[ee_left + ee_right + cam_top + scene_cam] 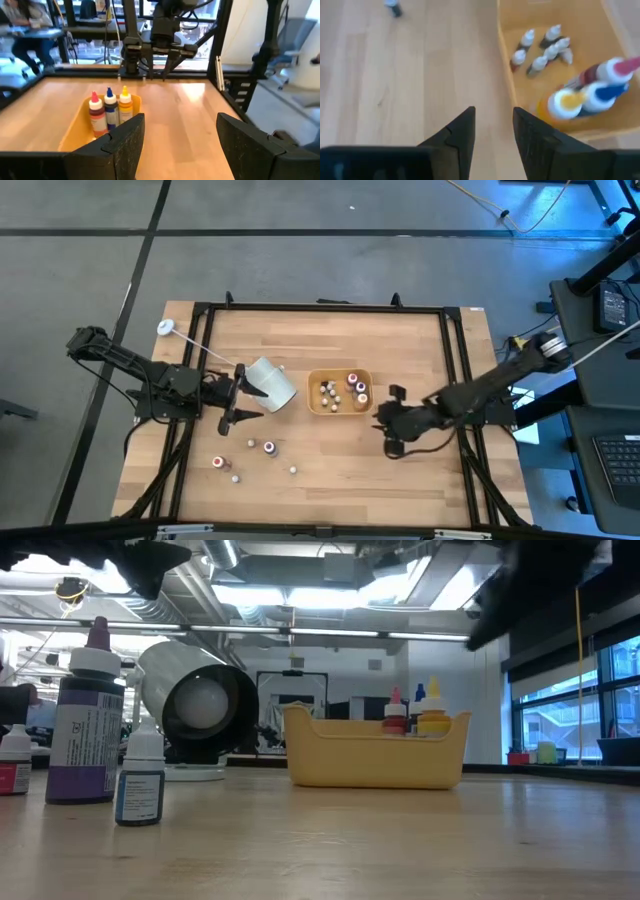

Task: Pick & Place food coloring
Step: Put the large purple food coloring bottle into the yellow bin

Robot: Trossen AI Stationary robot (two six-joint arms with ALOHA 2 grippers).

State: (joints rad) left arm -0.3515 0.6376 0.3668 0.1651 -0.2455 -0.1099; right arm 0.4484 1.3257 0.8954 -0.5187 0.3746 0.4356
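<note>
The yellow-orange tray stands mid-table. It holds several small food coloring bottles, mostly upright, and three big upright ones. More food coloring bottles stand loose on the near left of the table, among them a purple one and a small blue-labelled one. A white lamp stands left of the tray. My left gripper hovers partly open beside the lamp, with nothing between its fingers. My right gripper hangs just right of the tray, tipped downward, narrowly open and empty.
Black frame rails run around the wooden table top. A white knob on a thin rod sits at the far left corner. Bare wood lies between the loose bottles and the near edge, and right of the tray.
</note>
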